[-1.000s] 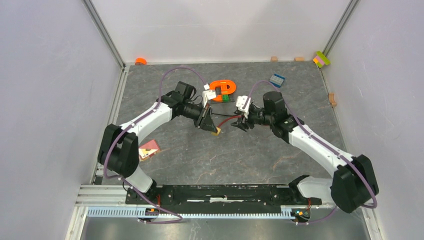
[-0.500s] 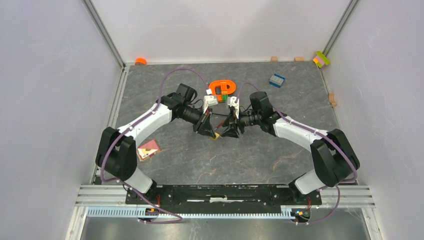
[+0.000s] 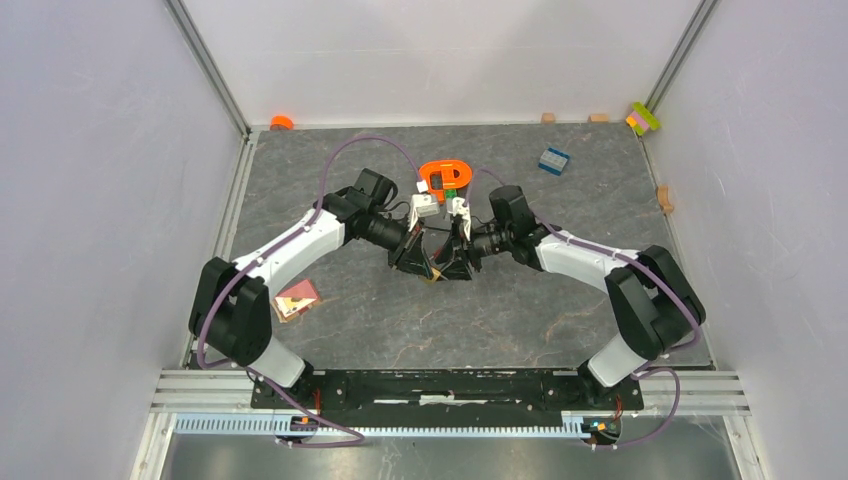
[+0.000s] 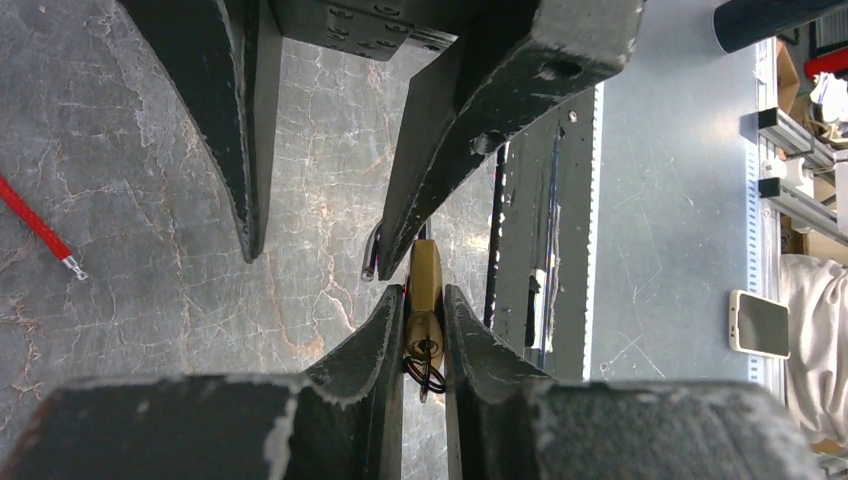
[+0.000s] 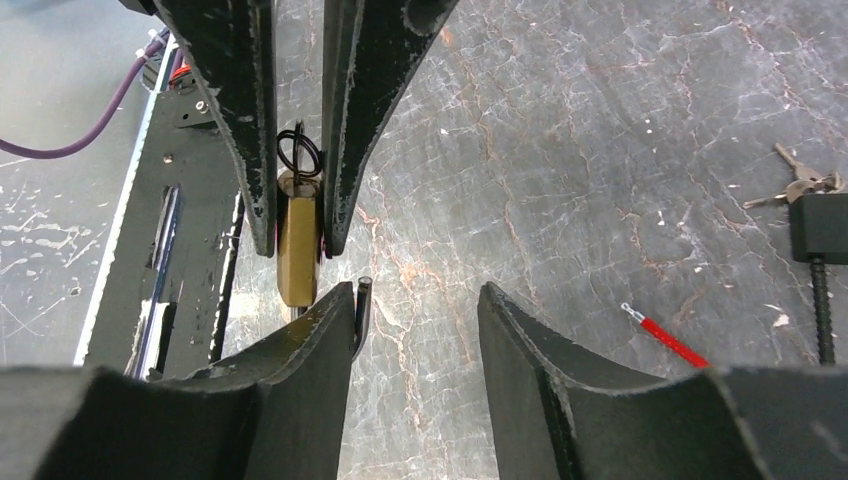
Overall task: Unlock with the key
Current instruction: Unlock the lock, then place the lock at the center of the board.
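Left pincer (image 4: 421, 292): pinching the padlock (image 4: 425, 265).
Right pincer (image 5: 417, 292): spread, empty.
Risk: approach off-centre and you knock the padlock loose.

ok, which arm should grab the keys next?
Right. The left gripper is shut on the brass padlock, so it is busy. The right gripper is open and empty, and the keys lie on the table in its wrist view.

Padlock (image 5: 298, 250) of dull brass-like metal, right gripper's fingers (image 5: 520, 350) matt black with scuffed pale edges, table (image 5: 600, 120) matt dark grey stone-look with pale veins, red cable (image 5: 665, 338) glossy-coated with silvery tip, keys (image 5: 800, 182) bare metal
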`<state>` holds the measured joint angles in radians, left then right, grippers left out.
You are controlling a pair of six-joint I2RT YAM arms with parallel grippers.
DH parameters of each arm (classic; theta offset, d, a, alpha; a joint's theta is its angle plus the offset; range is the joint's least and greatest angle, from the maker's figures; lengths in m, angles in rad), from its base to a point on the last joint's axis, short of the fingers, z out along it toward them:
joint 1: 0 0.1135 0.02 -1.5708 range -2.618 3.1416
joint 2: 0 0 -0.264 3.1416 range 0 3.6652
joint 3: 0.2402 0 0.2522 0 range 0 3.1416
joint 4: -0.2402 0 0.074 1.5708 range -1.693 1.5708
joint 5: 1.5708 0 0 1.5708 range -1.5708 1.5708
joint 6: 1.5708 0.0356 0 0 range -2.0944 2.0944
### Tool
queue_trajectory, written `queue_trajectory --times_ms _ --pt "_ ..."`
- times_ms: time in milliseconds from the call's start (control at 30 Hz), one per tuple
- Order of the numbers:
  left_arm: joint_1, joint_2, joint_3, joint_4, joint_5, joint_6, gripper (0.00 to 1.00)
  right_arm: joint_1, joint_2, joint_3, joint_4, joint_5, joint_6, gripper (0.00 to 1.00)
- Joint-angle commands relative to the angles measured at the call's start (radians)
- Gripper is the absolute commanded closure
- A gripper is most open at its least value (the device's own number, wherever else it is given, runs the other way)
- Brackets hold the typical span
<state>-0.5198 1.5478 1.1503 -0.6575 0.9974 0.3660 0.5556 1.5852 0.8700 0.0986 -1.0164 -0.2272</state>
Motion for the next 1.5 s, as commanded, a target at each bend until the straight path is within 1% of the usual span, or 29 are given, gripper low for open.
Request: queue_trajectory --times_ms 0,100,200,333,400,567,667,800,833,933,1033,1167,1333,1467 --pt "-0.007 -0.04 0.0 0.027 0.023 0.045 0.98 0.008 0.031 0.047 0.028 -0.036 0.007 0.5" --pt "-0.008 -0.041 -0.017 0.059 0.011 0.019 0.98 0.01 0.046 0.061 0.001 -0.02 -0.013 0.59" --pt "-0.008 -0.043 -0.033 0.087 -0.011 -0.013 0.98 0.01 0.045 0.078 -0.042 0.027 -0.047 0.62" --pt "-0.007 -0.053 -0.061 0.141 -0.063 -0.078 0.98 0.01 0.023 0.094 -0.076 0.137 -0.073 0.68" --pt "-0.007 -0.053 -0.073 0.162 -0.091 -0.114 0.98 0.011 0.007 0.099 -0.085 0.203 -0.075 0.72" --pt "-0.005 -0.034 -0.1 0.201 -0.182 -0.226 0.98 0.01 -0.059 0.087 -0.079 0.363 -0.074 0.73" --pt "0.005 -0.005 -0.104 0.214 -0.203 -0.286 0.98 0.017 -0.104 0.058 -0.056 0.433 -0.071 0.74" --pt "0.022 0.057 -0.09 0.215 -0.191 -0.334 0.98 0.044 -0.132 0.013 -0.014 0.471 -0.074 0.74" --pt "0.025 0.08 -0.083 0.209 -0.185 -0.331 0.98 0.05 -0.123 0.006 -0.004 0.471 -0.07 0.73" --pt "0.046 0.144 -0.061 0.191 -0.157 -0.318 0.98 0.051 -0.08 0.002 0.02 0.475 -0.06 0.64" --pt "0.083 0.207 -0.041 0.151 -0.141 -0.287 0.98 0.045 -0.072 0.005 0.033 0.479 -0.063 0.6" --pt "0.146 0.269 -0.038 0.112 -0.118 -0.256 0.98 0.027 -0.098 -0.005 0.035 0.487 -0.077 0.6" --pt "0.199 0.349 -0.012 0.058 -0.085 -0.224 0.98 0.013 -0.117 -0.033 0.039 0.487 -0.079 0.6" --pt "0.239 0.413 0.016 0.019 -0.077 -0.201 0.85 0.008 -0.125 -0.053 0.037 0.484 -0.084 0.6"
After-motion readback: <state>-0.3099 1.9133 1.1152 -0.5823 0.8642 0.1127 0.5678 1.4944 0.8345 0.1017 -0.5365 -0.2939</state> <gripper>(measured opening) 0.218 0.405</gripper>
